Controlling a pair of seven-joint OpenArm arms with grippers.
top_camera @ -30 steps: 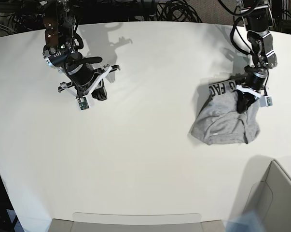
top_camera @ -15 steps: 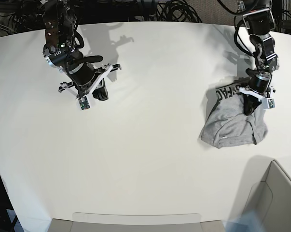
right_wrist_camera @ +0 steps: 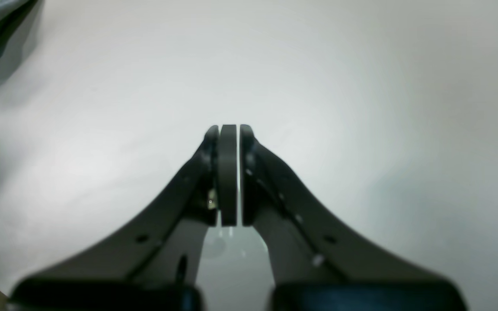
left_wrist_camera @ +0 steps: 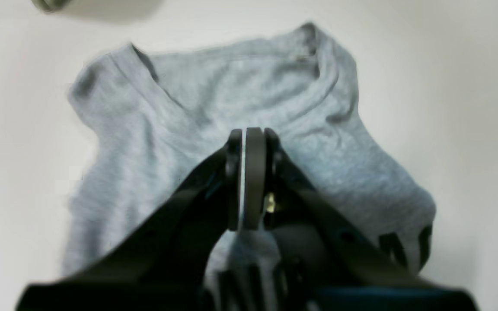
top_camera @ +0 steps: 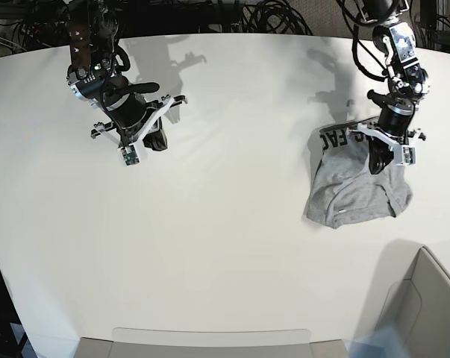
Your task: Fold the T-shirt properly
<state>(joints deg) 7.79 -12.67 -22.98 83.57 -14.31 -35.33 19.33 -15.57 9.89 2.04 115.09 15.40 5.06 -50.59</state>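
The T-shirt (top_camera: 357, 185) is lying folded near the table's (top_camera: 232, 246) edge beneath the left gripper (top_camera: 377, 163), whose jaws are pressed together apparently on nothing, while the right gripper (top_camera: 157, 142), likewise closed, is hovering well apart, suggesting drawing back comes next.

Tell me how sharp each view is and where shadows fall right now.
Left wrist view: T-shirt soft, motion-blurred, its lettering smeared. Right wrist view: table unevenly lit, with shadows at the left, camera's foreground mount out of focus. Base view: crisp, both arms throwing soft shadows onto the table's far side, a broad shadow in the near right corner.
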